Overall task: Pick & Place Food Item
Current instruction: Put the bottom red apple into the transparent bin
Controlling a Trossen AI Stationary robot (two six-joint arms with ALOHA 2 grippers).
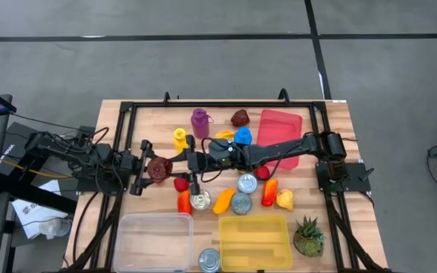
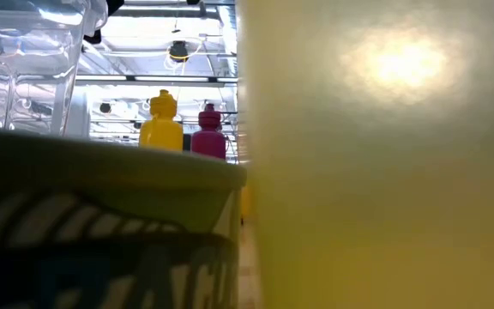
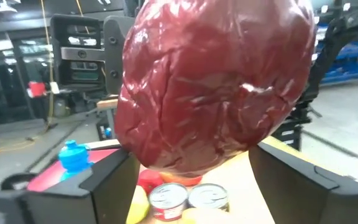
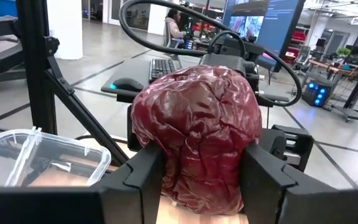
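Dark red meat [image 1: 159, 168] between both hands, right hand [image 1: 179, 164] grasping it, left hand [image 1: 144, 168] released.

We see a dark red, glossy, wrinkled lump of toy meat [image 1: 159, 169] [image 3: 213, 87] [image 4: 197, 134] held upright above the wooden table's left-centre, just left of the red and orange toy foods.

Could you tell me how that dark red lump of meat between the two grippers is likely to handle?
The meat looks glossy, so probably slippery. Its wrinkled, bulging surface suggests softness, likely to squash. The right gripper clamps it.
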